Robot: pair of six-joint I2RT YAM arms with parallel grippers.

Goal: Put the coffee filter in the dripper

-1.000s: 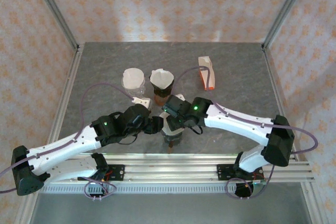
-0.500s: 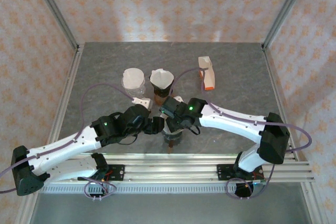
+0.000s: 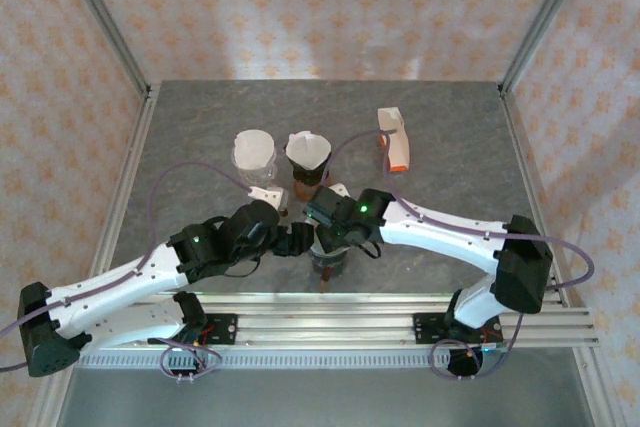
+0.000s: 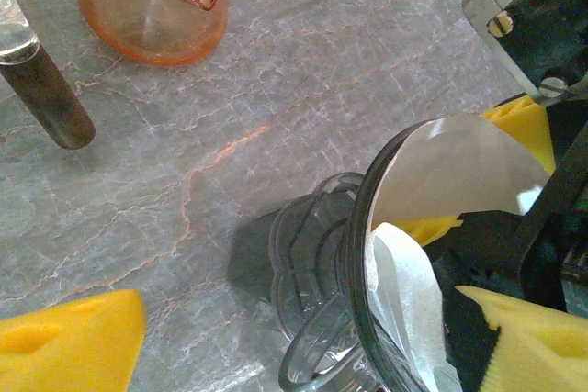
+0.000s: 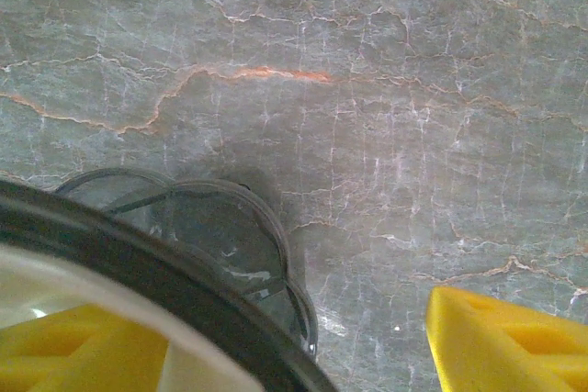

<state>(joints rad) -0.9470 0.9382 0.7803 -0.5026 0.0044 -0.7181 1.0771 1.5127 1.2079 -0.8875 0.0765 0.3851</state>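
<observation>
The coffee filter (image 4: pixel 409 300) sits inside the dripper (image 4: pixel 308 263), white paper against its wall, at the near middle of the table (image 4: pixel 230 89). Our right gripper (image 5: pixel 294 341) stands open astride the dripper's rim, one pad inside and one outside. Our left gripper (image 4: pixel 303 341) gapes wide, with only one side of the dripper's rim between its pads.

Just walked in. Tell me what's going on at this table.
Both arms meet over a dark dripper near the front of the table. A white paper filter already sits inside it. The right gripper straddles the rim with jaws open, one pad inside by the filter and the other outside. The left gripper stands open at the dripper's left side, gripping nothing. Further back, a second filter-lined dripper rests on an orange carafe.
</observation>
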